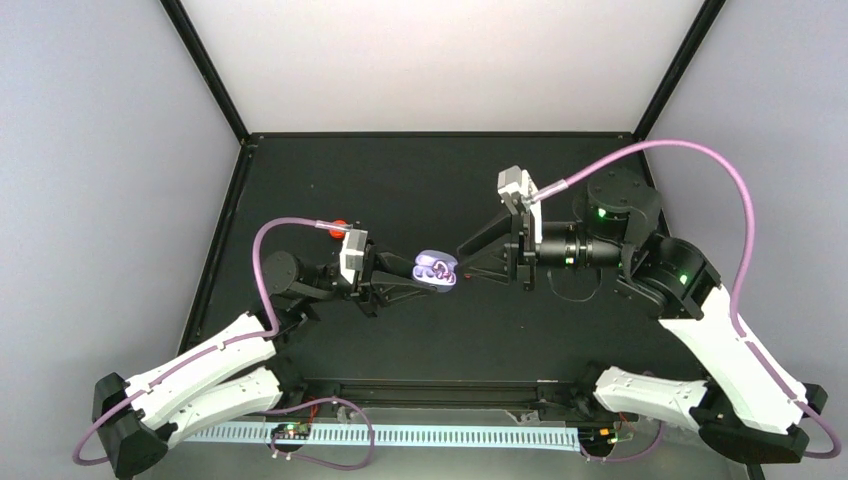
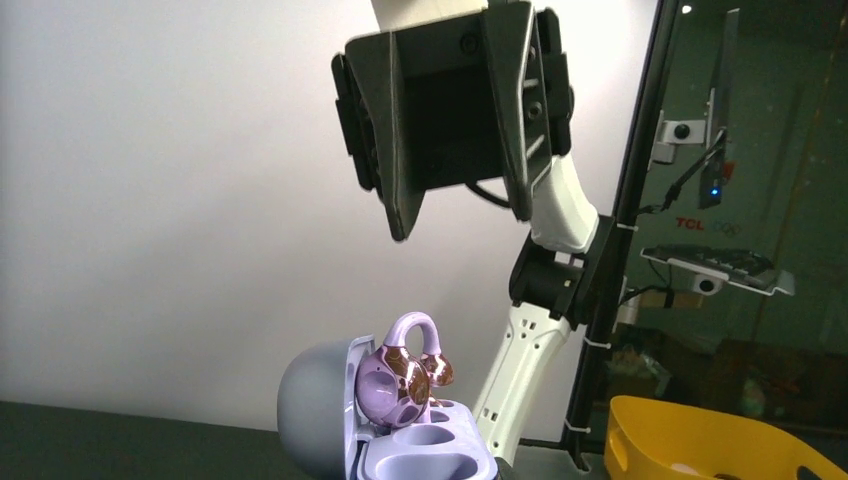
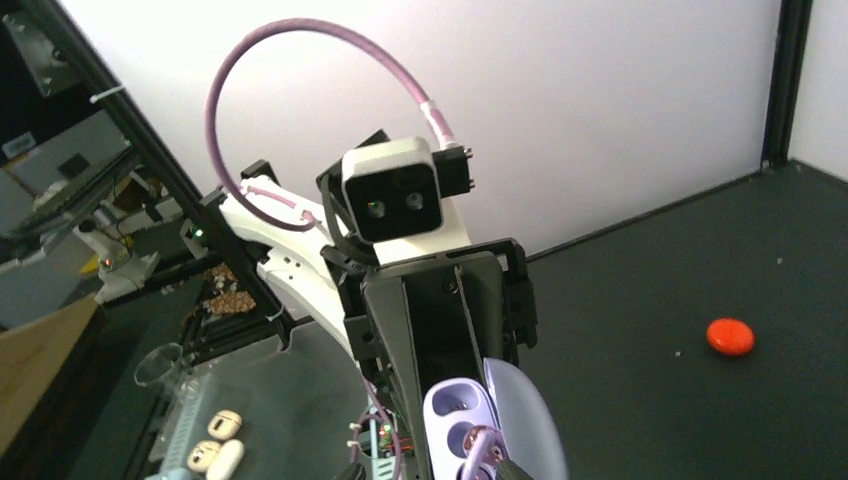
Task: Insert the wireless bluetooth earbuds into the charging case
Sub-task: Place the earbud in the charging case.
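Left hand clamps the open case, an earbud perched half-in. Right hand hangs close by, jaws apart, empty. Both wrist views cut the case's bottom off.

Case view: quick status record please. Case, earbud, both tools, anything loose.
case: purple-grey, lid open, gripped by left tool
earbud: purple, standing on the case base by the lid, hook up, not lying flat in a well
front well: bare
left tool: shut on case
right tool: open, above earbud, clear of it
loose: red item on table, beyond the left arm
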`<move>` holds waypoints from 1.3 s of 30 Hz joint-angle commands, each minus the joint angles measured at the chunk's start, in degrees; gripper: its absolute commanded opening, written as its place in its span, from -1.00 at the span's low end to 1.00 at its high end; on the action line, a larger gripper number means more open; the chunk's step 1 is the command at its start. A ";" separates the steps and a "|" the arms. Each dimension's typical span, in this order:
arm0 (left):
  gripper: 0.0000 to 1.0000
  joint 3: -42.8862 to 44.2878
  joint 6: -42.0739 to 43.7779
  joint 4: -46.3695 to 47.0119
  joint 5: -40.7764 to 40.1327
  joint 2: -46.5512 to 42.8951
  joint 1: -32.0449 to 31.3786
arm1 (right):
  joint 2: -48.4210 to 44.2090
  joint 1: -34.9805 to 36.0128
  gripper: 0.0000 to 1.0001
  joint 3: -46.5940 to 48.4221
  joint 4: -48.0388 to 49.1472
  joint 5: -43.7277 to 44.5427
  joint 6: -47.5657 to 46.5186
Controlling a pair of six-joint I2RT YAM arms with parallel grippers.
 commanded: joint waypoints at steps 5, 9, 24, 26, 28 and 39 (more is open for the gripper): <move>-0.97 0.38 3.70 -3.29 -3.44 -0.96 -0.31 | 5.48 0.29 -0.40 9.88 -14.91 6.10 1.97; -0.97 0.36 4.22 -3.39 -3.74 -0.51 -0.34 | 7.12 0.23 -0.44 11.05 -17.79 7.72 2.30; -0.97 0.42 4.42 -3.71 -4.19 0.54 -0.31 | 9.29 0.29 -0.50 11.94 -17.83 6.29 2.36; -0.97 0.52 4.43 -3.69 -4.18 0.74 -0.32 | 9.40 0.27 -0.51 12.00 -17.81 6.19 2.34; -0.97 0.63 4.42 -3.62 -4.13 0.93 -0.33 | 9.54 0.29 -0.53 12.02 -17.77 6.18 2.40; -0.97 0.73 4.25 -3.20 -4.02 1.29 -0.37 | 10.16 0.23 -0.59 12.19 -17.72 5.41 2.55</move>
